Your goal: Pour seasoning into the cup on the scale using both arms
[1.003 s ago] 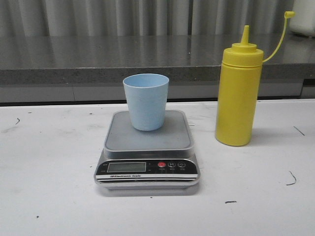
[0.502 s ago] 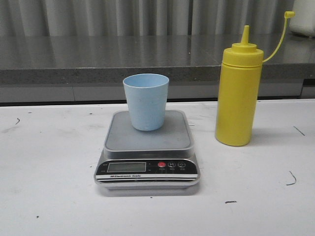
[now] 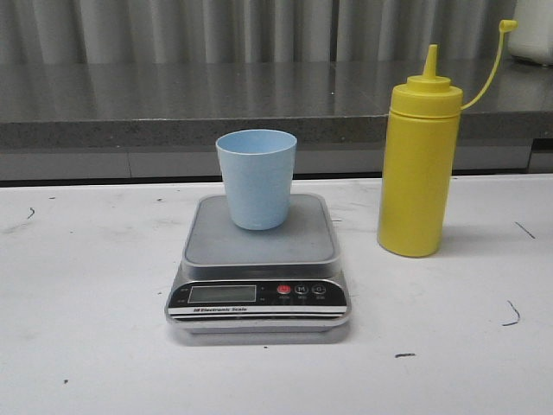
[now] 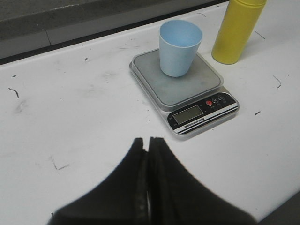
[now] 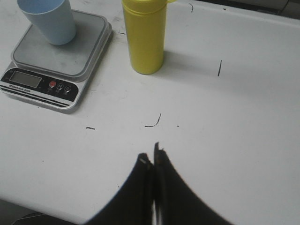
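A pale blue cup [image 3: 256, 177] stands upright on the silver platform of the scale [image 3: 259, 251], also seen as cup [image 4: 180, 47] on scale [image 4: 187, 89] and cup [image 5: 49, 19] on scale [image 5: 61, 51]. To its right on the white table stands the yellow seasoning bottle [image 3: 419, 164], nozzle uncapped, cap hanging on its strap; the bottle [image 4: 236, 30] [image 5: 144, 37] shows in both wrist views. Neither arm appears in the front view. My left gripper [image 4: 147, 139] is shut and empty, well short of the scale. My right gripper [image 5: 151, 152] is shut and empty, short of the bottle.
A grey stone counter [image 3: 173, 104] runs along the back behind the white table [image 3: 86, 285]. A white object [image 3: 531, 39] sits at the far right of that counter. Small dark marks dot the table surface.
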